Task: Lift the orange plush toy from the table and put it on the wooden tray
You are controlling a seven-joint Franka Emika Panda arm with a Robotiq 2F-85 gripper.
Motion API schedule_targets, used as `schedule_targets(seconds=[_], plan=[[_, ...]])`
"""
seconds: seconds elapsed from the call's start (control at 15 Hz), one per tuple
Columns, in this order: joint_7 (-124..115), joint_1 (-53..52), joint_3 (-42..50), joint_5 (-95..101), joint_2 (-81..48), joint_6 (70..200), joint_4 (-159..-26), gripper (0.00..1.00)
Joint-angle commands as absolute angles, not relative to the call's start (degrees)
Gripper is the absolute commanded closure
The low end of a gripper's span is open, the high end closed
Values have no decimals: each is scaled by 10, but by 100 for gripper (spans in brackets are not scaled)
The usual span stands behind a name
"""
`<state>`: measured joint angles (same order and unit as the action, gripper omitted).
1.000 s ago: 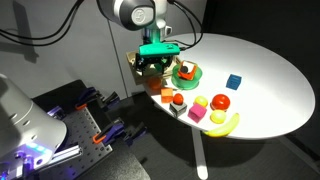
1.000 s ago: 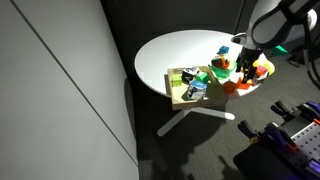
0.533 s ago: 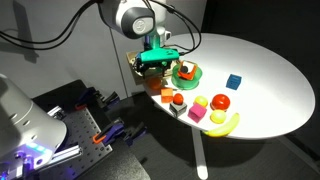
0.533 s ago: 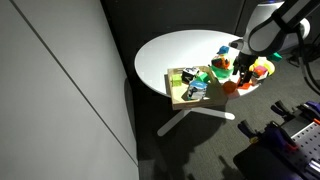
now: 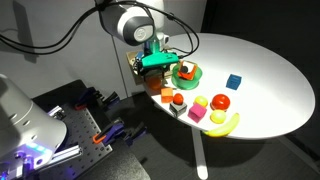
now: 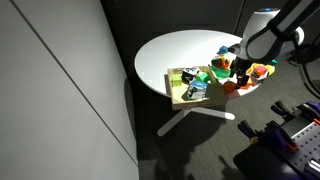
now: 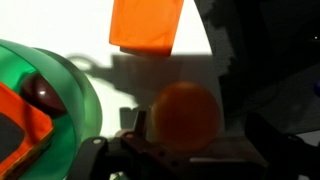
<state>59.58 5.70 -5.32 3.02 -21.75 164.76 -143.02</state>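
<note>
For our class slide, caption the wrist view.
Orange plush toy on white table, near a green plate and an orange block.

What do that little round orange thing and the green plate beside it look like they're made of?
The orange plush toy looks like soft fabric: it is matte, without any glint, and its outline seems slightly fuzzy in the blurry wrist view. The green plate looks like smooth plastic, with an even bright colour and a clean, lighter rim. Glazed ceramic can't be ruled out.

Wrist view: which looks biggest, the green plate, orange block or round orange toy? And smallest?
1. Green plate, though cropped.
2. Orange toy and orange block: about alike; the frame cuts off the block, so unranked.
</note>
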Motion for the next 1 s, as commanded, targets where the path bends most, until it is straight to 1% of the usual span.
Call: schedule_targets(seconds=[0.0, 0.93], plan=[[599, 73, -65, 54, -234, 1660, -1415, 0], [594, 70, -67, 84, -274, 1660, -1384, 0]])
